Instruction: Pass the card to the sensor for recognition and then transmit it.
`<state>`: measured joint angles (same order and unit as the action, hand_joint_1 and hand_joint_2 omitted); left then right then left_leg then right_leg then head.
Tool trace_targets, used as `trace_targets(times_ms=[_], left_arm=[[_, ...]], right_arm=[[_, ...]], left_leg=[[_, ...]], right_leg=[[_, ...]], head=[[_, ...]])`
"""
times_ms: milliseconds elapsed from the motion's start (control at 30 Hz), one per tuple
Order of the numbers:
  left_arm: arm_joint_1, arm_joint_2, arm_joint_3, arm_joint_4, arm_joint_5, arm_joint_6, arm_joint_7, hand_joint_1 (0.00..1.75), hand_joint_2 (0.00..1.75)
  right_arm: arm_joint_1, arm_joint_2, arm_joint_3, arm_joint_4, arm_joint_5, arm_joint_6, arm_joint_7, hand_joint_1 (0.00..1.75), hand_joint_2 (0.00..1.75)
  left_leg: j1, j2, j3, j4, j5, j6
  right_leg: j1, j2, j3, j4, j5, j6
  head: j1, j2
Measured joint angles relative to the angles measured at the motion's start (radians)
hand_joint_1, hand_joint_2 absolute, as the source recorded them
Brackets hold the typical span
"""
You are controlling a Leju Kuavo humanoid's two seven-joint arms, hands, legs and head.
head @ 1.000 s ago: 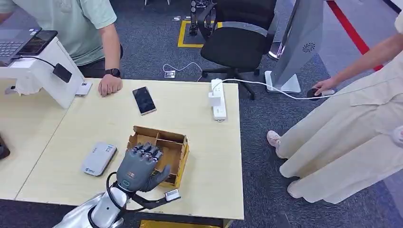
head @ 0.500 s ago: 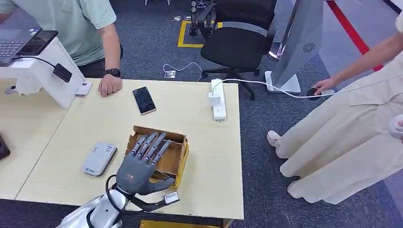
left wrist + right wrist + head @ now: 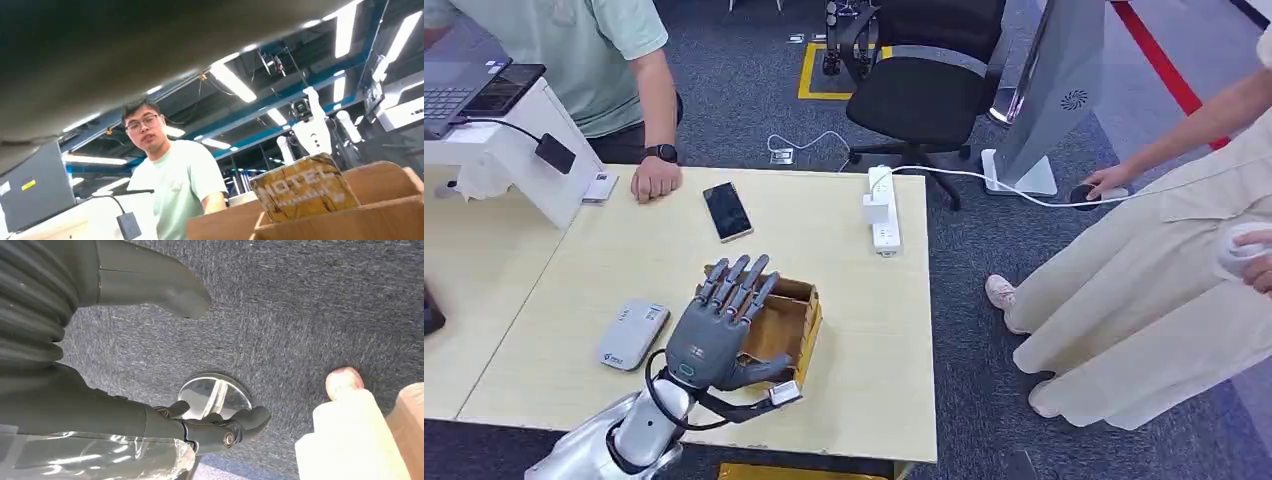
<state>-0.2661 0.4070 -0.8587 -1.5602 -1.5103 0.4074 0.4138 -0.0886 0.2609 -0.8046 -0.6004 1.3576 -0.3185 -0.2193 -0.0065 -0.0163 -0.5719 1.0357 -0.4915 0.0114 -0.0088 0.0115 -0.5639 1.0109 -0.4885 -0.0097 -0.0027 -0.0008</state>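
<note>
My left hand (image 3: 717, 333) hovers over the near left part of an open cardboard box (image 3: 792, 318) on the pale wooden table (image 3: 814, 240). Its fingers are stretched out and apart, and it holds nothing. In the left wrist view a yellowish card (image 3: 303, 188) printed "MOTEL" stands upright inside the box (image 3: 350, 222). A flat grey-white sensor unit (image 3: 632, 333) lies on the table to the left of the box. My right hand (image 3: 75, 400) hangs over grey carpet with thumb and fingers apart and nothing in it.
A phone (image 3: 726, 211) and a white power strip (image 3: 883, 208) lie farther back on the table. A seated person rests a hand (image 3: 656, 179) at the far left edge beside a white stand (image 3: 509, 155). Another person (image 3: 1174, 270) stands right of the table, near an office chair (image 3: 924, 90).
My left hand's fingers were curled down into the box a second ago. They have straightened and spread, and the hand has lifted slightly toward the box's far side.
</note>
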Motion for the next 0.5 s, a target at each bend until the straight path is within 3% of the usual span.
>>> trace_targets(times_ms=[500], left_arm=[[-0.075, -0.015, -0.063, 0.021, 0.0, -0.033, 0.026, 0.0, 0.0]], right_arm=[[-0.005, 0.006, 0.005, -0.004, 0.0, 0.003, 0.0, 0.0, 1.75]], left_leg=[[0.0, 0.0, 0.0, 0.0, 0.0, 0.0]], right_leg=[[0.0, 0.0, 0.0, 0.0, 0.0, 0.0]], head=[[0.0, 0.0]])
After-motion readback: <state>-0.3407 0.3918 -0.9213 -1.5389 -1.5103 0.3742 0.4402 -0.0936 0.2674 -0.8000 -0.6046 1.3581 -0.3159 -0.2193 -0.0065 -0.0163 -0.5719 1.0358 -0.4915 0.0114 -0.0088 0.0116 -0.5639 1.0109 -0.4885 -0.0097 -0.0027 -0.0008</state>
